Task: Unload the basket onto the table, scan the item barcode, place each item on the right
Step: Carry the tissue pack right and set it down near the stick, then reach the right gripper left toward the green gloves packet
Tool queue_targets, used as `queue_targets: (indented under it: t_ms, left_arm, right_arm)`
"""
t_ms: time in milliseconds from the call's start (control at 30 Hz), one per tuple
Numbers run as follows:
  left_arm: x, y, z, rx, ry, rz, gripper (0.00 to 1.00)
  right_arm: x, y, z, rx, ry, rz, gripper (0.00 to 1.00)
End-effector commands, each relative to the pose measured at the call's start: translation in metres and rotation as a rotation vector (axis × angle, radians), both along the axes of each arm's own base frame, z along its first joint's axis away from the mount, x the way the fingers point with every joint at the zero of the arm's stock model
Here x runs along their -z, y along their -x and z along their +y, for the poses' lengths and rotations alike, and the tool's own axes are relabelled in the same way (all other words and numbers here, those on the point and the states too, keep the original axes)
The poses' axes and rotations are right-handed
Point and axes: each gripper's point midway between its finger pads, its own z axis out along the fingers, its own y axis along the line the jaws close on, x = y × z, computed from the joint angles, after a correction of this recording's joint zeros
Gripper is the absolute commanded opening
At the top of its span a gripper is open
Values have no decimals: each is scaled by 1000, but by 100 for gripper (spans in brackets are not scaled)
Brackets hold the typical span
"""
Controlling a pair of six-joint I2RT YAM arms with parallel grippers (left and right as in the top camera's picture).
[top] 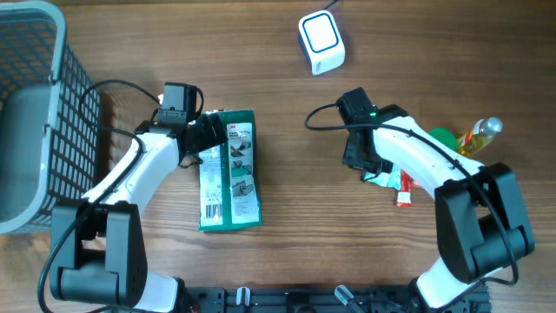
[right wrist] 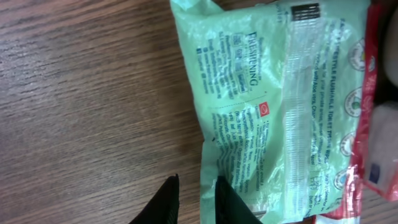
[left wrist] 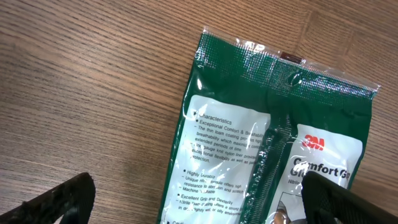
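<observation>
A: Two grippers, operator, in two different states. Your left gripper (left wrist: 205, 202) stands wide open over the green glove pack (top: 230, 169), one finger above bare wood, the other above the pack, holding nothing.

B: That pack lies flat on the counter (top: 287, 217), well apart from the white scanner (top: 321, 42). And your right one?

A: Your right gripper (right wrist: 198, 202) is nearly closed, and the edge of the pale green wipes packet (right wrist: 273, 112) sits in the narrow gap. I cannot tell whether it actually pinches the packet.
</observation>
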Motion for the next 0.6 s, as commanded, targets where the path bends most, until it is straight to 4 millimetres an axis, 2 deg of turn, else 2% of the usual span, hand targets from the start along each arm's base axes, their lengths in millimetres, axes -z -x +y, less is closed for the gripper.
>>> queue_targets:
  t_ms: [0, 67, 133, 200, 233, 400, 567]
  left_arm:
    - [-5, 0, 3, 4, -15, -16, 100]
    - [-5, 0, 3, 4, -15, -16, 100]
    - [-5, 0, 3, 4, -15, -16, 100]
    - [-5, 0, 3, 4, -15, -16, 100]
    - [-5, 0, 3, 4, -15, -16, 100]
    - [-5, 0, 3, 4, -15, -16, 100]
    - [-5, 0, 3, 4, -15, -16, 100]
  right_arm:
    - [-9, -12, 53, -99, -270, 8, 27]
    - [-18, -14, 91, -141, -480, 10, 32]
    - [-24, -19, 105, -160, -557, -10, 53]
    - [-25, -20, 110, -168, -583, -17, 56]
    - [-25, -19, 111, -170, -583, -15, 65]
    - [-12, -3, 122, -212, -581, 6, 68]
    - [11, 14, 155, -242, -632, -54, 70]
